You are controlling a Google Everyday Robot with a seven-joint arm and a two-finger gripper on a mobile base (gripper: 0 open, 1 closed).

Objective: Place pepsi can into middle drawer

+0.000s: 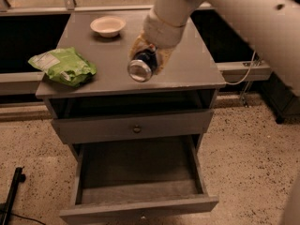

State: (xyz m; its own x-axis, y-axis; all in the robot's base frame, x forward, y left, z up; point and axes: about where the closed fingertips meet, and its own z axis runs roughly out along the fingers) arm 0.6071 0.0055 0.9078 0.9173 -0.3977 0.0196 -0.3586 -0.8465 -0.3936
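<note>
claw (pixel 150 56) clasping cylindrical pepsi can (pixel 140 68), above tabletop (pixel 197 67)

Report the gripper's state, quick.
Gripper: closed on the can, over the cabinet top near its front edge.
</note>
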